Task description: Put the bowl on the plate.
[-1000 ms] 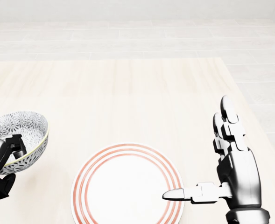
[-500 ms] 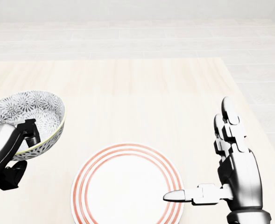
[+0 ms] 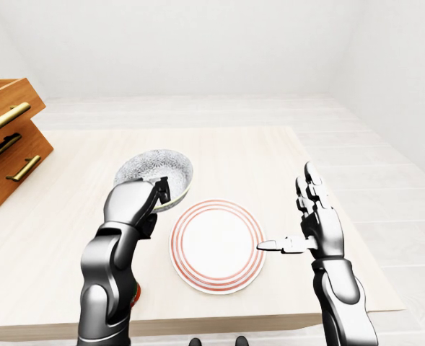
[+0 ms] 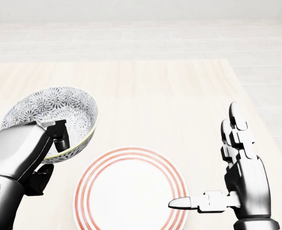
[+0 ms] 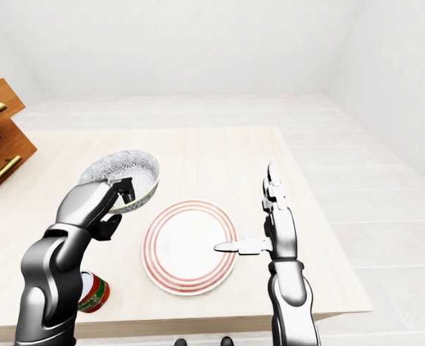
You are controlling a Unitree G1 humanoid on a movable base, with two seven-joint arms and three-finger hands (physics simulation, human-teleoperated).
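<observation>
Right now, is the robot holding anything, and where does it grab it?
The left hand grips the bowl by its rim, at the bottom edge in the head view. The right hand is open, empty.

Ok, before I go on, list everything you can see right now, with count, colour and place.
bowl: one, white with grey floral pattern, yellowish rim, gripped at its rim, up-left of the plate in the head view
plate: one, white with red rings, on the table, bottom centre of the head view, nothing on it
can: one, red with green and white, on the table near its bottom-left edge in the right-eye view, partly hidden by the left arm
drawer unit: one, brown wood with brass handles, on the table at the left edge of the left-eye view
table: one, pale wood
left hand: silver and black, closed on the bowl's rim
right hand: silver, open, right of the plate, thumb pointing over its rim
</observation>
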